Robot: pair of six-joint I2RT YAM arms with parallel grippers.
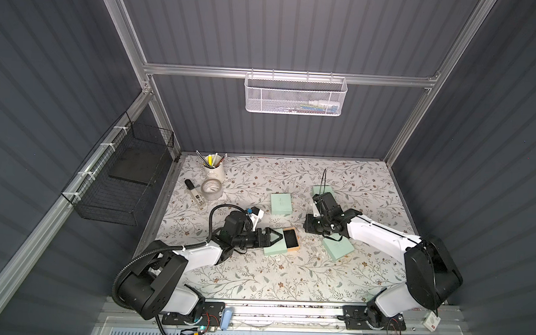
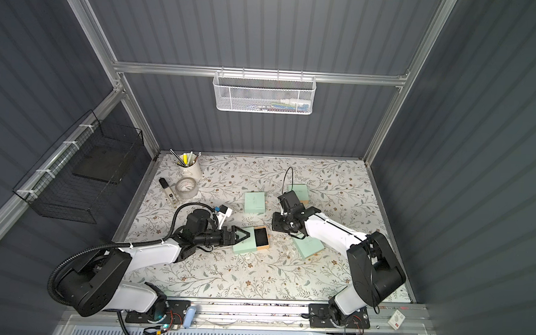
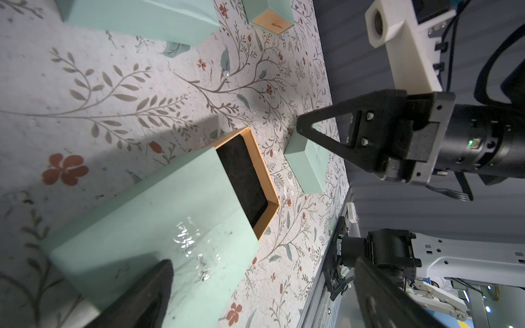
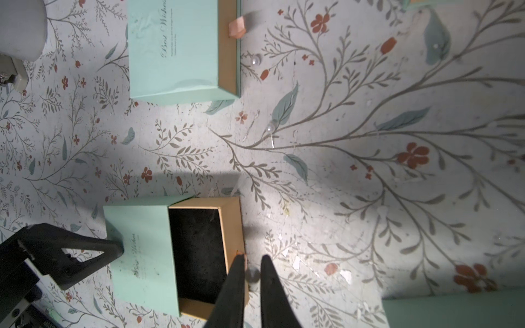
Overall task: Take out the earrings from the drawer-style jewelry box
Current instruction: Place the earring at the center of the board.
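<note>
Top view, left fingers (image 1: 280, 237): spread wide at 9 o'clock end of mint-green cardboard jewelry box (image 1: 273, 252).
Tan black-lined drawer (image 1: 290, 238): slid out toward 2 o'clock.
Right fingers (image 4: 235, 284): pinching tiny pearly round earring (image 4: 252, 275) just outside drawer.

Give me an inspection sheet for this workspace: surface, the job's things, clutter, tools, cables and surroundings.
Surface: floral tabletop, scuffed, white flecks.
Job's things: jewelry box with drawer pulled out, visible lining bare; one earring and another loose on the tabletop.
Clutter: three more mint boxes; pen cup, tape roll, marker.
Tools: left tool open, a finger on the jewelry box's top; right tool pinching what looks like a third earring.
Cables: black loop rising by the right tool; corrugated hose along the left arm.
Surroundings: white mesh basket hung at the back; black wire basket hung at the side.
</note>
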